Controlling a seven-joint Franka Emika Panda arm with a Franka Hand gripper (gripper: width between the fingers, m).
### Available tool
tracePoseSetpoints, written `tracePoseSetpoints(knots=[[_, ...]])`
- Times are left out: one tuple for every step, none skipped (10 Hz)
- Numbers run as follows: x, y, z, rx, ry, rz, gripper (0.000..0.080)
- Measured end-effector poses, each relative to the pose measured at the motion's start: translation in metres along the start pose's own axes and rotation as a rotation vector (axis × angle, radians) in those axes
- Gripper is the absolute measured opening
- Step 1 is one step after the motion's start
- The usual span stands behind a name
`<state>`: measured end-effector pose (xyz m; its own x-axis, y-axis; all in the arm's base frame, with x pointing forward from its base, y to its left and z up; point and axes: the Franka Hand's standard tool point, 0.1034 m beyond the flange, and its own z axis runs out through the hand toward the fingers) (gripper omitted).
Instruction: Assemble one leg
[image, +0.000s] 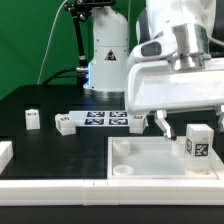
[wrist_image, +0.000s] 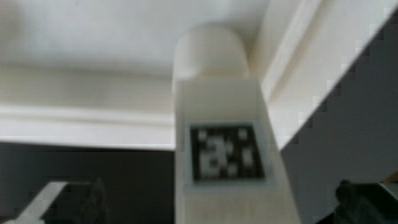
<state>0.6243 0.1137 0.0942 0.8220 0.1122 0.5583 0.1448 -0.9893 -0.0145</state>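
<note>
A leg (image: 198, 142), a small white block with a black-and-white tag, stands upright in the white tray (image: 150, 165) near its corner at the exterior view's right. My gripper (image: 160, 126) hangs over the tray, above that leg. In the wrist view the leg (wrist_image: 222, 120) fills the middle, its rounded end against the tray's corner wall (wrist_image: 107, 90). My gripper (wrist_image: 217, 205) is open, and its dark fingertips (wrist_image: 63, 200) stand wide on either side of the leg without touching it.
The marker board (image: 100, 118) lies at the back middle. Three more small tagged blocks stand on the black table: one at the left (image: 33, 119), one (image: 66, 124) beside the board, one (image: 136, 120) behind the tray. A white part (image: 4, 152) sits at the left edge.
</note>
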Motion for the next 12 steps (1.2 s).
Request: tracePoseSetpoints(knots=[[0.001, -0.001, -0.002, 0.003, -0.011, 0.0, 0.0649], [-0.001, -0.002, 0.001, 0.008, -0.039, 0.0, 0.0649], [-0.001, -0.002, 0.0, 0.007, -0.035, 0.0, 0.0649], [-0.008, -0.005, 0.003, 0.018, -0.099, 0.001, 0.0649], [-0.01, -0.01, 0.001, 0.042, -0.227, 0.005, 0.0649], [-0.006, -0.012, 0.0, 0.056, -0.295, 0.006, 0.0649], [-0.009, -0.012, 0.0, 0.063, -0.35, 0.008, 0.0649], [-0.014, -0.008, 0.0, 0.067, -0.445, 0.02, 0.0649], [-0.012, -0.002, 0.004, 0.067, -0.532, 0.024, 0.0649], [-0.008, 0.0, 0.004, 0.072, -0.564, 0.027, 0.0649], [-0.009, -0.001, 0.003, 0.075, -0.581, 0.027, 0.0649], [-0.01, -0.001, 0.004, 0.075, -0.58, 0.027, 0.0649]])
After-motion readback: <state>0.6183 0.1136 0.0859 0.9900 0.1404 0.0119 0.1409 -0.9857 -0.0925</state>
